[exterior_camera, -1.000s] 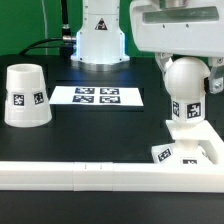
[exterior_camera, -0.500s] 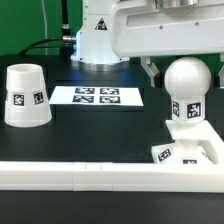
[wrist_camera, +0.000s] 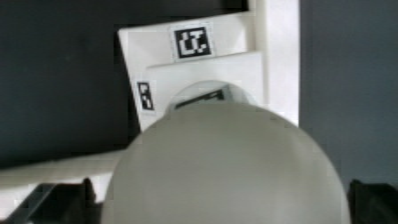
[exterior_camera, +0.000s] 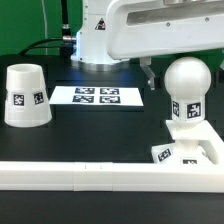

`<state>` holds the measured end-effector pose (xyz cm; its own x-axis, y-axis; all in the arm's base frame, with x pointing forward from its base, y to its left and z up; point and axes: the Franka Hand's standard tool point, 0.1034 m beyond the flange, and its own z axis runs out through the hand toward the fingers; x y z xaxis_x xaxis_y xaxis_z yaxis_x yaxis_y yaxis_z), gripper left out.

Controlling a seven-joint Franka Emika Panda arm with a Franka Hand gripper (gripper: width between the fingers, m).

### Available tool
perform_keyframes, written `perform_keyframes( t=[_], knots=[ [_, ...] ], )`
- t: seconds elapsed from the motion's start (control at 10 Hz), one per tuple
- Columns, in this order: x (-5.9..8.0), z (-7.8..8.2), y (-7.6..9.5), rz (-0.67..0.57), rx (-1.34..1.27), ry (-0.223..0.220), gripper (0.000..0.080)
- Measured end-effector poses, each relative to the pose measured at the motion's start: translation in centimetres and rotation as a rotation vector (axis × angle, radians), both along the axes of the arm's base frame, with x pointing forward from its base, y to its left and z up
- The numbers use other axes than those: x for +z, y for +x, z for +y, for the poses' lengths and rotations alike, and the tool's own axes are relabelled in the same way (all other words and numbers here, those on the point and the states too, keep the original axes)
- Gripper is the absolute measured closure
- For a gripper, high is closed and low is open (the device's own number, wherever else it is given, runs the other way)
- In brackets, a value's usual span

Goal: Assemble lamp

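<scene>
Gripper [wrist_camera: 210, 200] is wide open, its dark fingers [wrist_camera: 54, 202] on both sides of the white round-headed plastic bulb [exterior_camera: 188, 85]. This bulb stands upright on the flat square white base [exterior_camera: 200, 150], near the table's [exterior_camera: 100, 130] front edge at the exterior view's right.

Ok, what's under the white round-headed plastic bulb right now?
The flat square white base; the bulb stands upright on it. The long white rail covers the base's lower front.

We see the white robot arm [exterior_camera: 160, 30] cut off at the upper edge; the long white rail [exterior_camera: 60, 175] hides part of the flat square white plastic base [exterior_camera: 205, 148], lower right.
</scene>
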<state>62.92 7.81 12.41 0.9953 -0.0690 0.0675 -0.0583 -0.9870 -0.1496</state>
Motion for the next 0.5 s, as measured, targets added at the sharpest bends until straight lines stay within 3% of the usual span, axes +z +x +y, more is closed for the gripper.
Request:
perform_keyframes(
  t=[0.5],
  knots=[
    [-0.01,-0.05,0.01,-0.046,0.319,-0.03,0.0101]
  ],
)
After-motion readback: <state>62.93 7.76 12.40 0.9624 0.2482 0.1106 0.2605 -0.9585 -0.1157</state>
